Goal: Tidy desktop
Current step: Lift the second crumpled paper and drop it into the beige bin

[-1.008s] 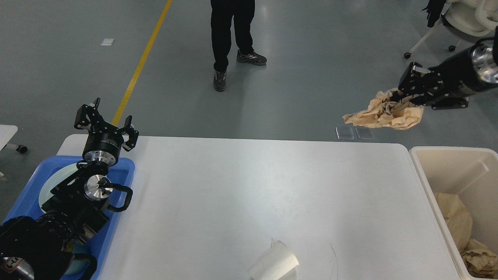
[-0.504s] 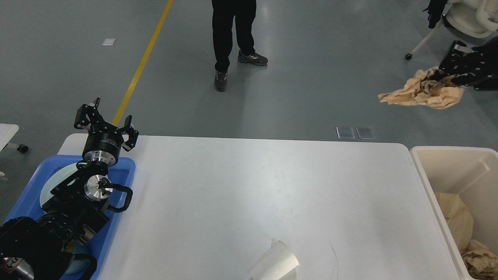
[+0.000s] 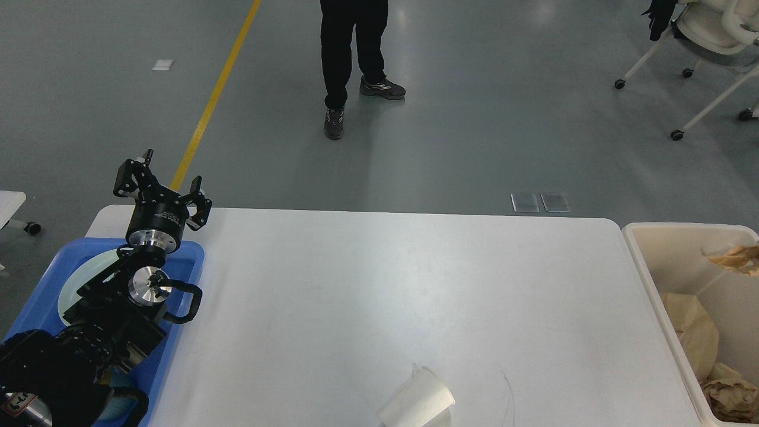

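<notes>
The white desktop point(image 3: 385, 284) fills the middle of the head view. A white paper cup point(image 3: 418, 402) lies on its side near the front edge. My left gripper point(image 3: 166, 178) is open and empty, held above the far corner of the blue tray point(image 3: 35, 296) at the desktop's left end. My right gripper is out of view. A piece of crumpled brown paper point(image 3: 735, 258) shows at the right edge over the beige bin point(image 3: 664, 237); what holds it, if anything, is out of frame.
The blue tray holds a pale plate point(image 3: 83, 276), partly hidden by my left arm. More crumpled brown paper point(image 3: 699, 338) lies inside the bin. A person point(image 3: 350, 53) stands on the floor beyond the table. A wheeled chair point(image 3: 705, 35) is at the far right.
My right gripper, which held the crumpled brown paper up beyond the table, has swung right and left the view. The paper now shows over the bin. My left arm has not moved.
</notes>
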`<action>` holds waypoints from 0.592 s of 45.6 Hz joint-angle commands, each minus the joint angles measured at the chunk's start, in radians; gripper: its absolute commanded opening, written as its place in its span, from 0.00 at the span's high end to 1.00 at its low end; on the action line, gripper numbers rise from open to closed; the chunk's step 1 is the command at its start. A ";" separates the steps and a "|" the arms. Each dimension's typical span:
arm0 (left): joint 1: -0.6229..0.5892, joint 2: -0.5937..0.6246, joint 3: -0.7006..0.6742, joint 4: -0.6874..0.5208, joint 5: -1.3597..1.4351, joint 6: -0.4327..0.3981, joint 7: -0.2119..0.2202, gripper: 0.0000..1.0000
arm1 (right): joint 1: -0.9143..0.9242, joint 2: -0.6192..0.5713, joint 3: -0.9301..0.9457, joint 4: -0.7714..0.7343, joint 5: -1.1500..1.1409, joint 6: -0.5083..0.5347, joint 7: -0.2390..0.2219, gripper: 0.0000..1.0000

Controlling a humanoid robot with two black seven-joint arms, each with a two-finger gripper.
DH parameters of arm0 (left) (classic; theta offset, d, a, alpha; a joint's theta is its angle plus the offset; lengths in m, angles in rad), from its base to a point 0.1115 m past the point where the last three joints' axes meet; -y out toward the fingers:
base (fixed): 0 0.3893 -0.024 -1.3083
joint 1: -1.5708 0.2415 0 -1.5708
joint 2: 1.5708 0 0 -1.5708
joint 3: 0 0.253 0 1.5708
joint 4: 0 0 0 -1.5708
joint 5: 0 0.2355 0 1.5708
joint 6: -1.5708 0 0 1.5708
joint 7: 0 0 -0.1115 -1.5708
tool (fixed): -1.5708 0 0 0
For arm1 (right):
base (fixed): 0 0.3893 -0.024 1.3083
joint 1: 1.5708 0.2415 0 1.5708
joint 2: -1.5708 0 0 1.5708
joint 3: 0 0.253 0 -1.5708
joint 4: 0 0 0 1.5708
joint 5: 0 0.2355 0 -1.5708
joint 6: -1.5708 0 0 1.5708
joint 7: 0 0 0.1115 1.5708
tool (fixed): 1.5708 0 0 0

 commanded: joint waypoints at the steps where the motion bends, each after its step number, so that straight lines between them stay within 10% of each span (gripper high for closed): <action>1: 0.000 0.000 0.000 0.000 0.000 0.000 0.000 0.04 | -0.091 0.044 0.023 -0.067 0.000 -0.009 0.003 0.05; 27: 0.000 0.000 0.000 0.000 0.000 0.000 0.000 0.04 | -0.137 0.067 0.087 -0.065 0.010 0.010 0.008 0.00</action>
